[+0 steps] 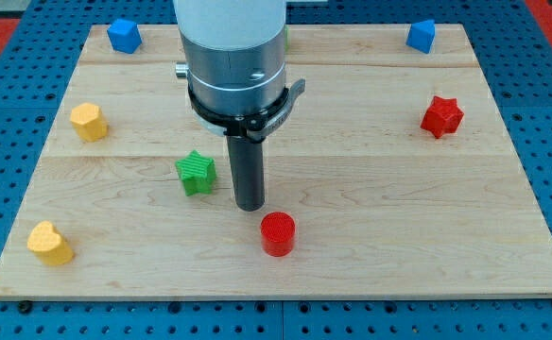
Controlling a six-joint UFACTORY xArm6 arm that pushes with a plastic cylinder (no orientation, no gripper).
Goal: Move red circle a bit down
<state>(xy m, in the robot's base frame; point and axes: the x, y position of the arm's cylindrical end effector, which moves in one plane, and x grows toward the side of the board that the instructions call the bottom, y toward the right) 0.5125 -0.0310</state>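
Observation:
The red circle [278,233] is a short red cylinder on the wooden board [399,208], below the board's middle. My tip [250,206] is the lower end of the dark rod. It stands just above and to the left of the red circle, with a narrow gap between them. The green star [197,173] lies to the left of the rod, close to it. The arm's white and grey body hides the board's top middle.
A red star [441,116] lies at the right. Blue blocks sit at the top left [124,36] and top right [421,36]. A yellow block [88,122] lies at the left and a yellow heart [49,243] at the bottom left.

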